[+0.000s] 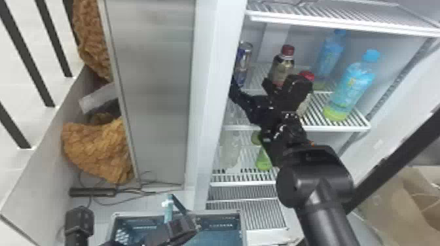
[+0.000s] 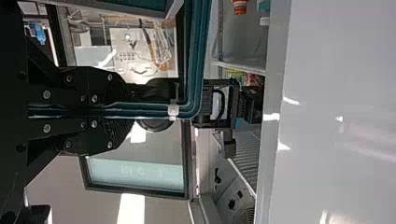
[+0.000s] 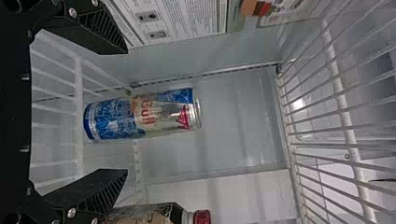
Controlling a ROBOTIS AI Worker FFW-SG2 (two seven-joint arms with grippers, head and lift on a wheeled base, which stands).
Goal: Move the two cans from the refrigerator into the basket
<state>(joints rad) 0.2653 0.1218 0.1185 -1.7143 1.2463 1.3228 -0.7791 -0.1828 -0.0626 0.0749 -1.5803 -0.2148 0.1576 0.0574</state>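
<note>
On the refrigerator's middle shelf, at its left side, stands a blue and silver can [image 1: 243,60]. My right gripper [image 1: 250,84] is open just in front of it. In the right wrist view the can [image 3: 163,111] lies between and beyond the spread fingers of the right gripper [image 3: 127,111], with a gap on both sides. Near the bottom edge, my left gripper [image 1: 180,225] is over the blue basket [image 1: 147,216]. In the left wrist view the left gripper [image 2: 130,110] is shut on a teal handle [image 2: 187,110] that bends beyond the fingers.
A red-capped dark bottle [image 1: 282,67] stands beside the can, with another red-capped bottle [image 1: 307,76] behind my right wrist. Blue bottles [image 1: 352,85] stand farther right. The refrigerator's left wall edge [image 1: 216,81] separates its shelves from the basket side. A wire shelf [image 1: 327,23] is overhead.
</note>
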